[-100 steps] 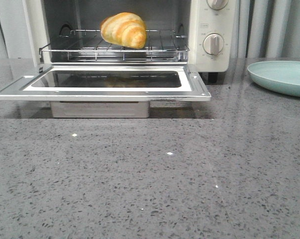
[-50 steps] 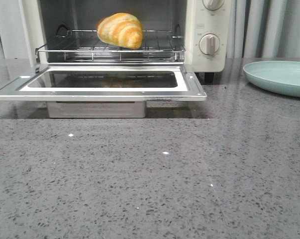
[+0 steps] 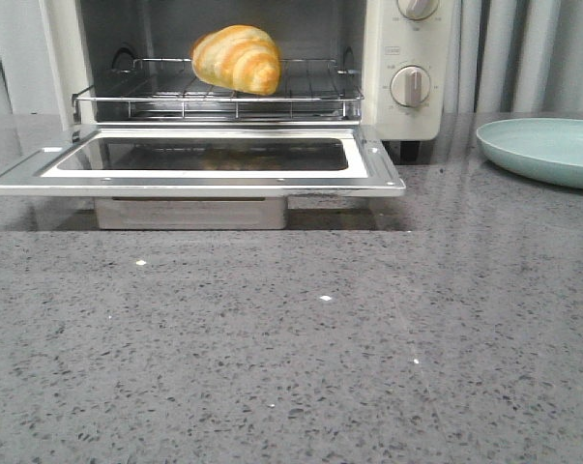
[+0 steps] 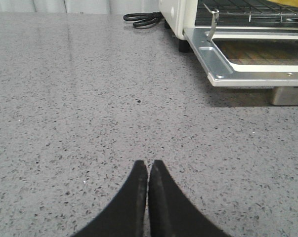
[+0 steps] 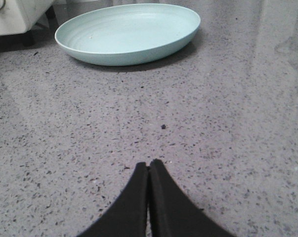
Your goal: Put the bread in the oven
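The bread [image 3: 237, 59] sits on the rack [image 3: 218, 94] inside the oven [image 3: 404, 68], door [image 3: 202, 160] down. Both grippers, left [image 4: 148, 170] and right [image 5: 149, 170], rest pinched together, empty, over the counter [image 3: 301, 348].

A pale green plate [image 3: 547, 150] lies on the grey speckled countertop [image 3: 291, 348], near the far right edge. It has nothing on it, and its rim [image 5: 129, 58] is low. A coiled black cable [image 4: 143, 19] lies on the countertop at the far left side. Grey curtains [image 3: 533, 53] hang behind.
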